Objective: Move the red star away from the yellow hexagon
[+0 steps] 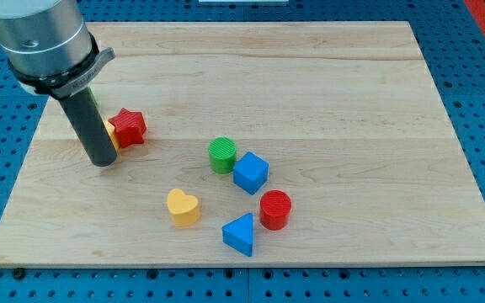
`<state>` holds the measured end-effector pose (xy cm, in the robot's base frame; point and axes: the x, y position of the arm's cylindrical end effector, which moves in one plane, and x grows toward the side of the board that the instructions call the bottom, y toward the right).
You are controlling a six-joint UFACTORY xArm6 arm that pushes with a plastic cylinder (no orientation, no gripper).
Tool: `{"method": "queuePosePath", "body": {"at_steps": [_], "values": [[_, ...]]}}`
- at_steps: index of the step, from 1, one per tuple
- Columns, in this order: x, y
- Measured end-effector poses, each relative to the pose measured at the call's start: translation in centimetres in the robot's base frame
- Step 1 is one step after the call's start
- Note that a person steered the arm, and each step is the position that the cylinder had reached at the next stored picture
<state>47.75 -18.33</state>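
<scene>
1. Blue pegboard (478,50) w/ rows of holes frames the scene; on it lies a pale wooden bench (310,76), grain running left-right, filling most of the camera view.
2. Arm (45,38): grey metal cylinder at view's top left, dark rod dropping from it. My tip (103,160) is down on the bench near its left edge.
3. No jaws on this rig, just the rod, so nothing is held.
4. Red star (129,126): just to the view's right of the rod and a bit above my tip, lying flat.
5. Yellow hexagon (111,133): only a sliver shows, wedged btwn the rod and the red star, touching the star's left side. Rod hides most of it; shape can't be confirmed from what shows. Can't tell if my tip touches it.
6. A bit of green (94,97) peeks out behind the rod, above the star; too hidden to name its shape.
7. Cluster at centre, well apart from the star:
   - green cylinder (222,155), upright
   - blue cube (250,172), touching or almost touching the green cylinder's lower right
   - red cylinder (275,209), below-right of the cube
   - blue triangle (240,233), just left-below the red cylinder
   - yellow heart (183,207), left of the triangle, apart from the rest
</scene>
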Motion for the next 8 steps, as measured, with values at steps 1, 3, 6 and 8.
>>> {"method": "queuePosePath", "body": {"at_steps": [1,3,6,8], "values": [[-0.3,0.6],[-0.5,6.7],[-4.2,1.9],[-11.5,1.9]]}}
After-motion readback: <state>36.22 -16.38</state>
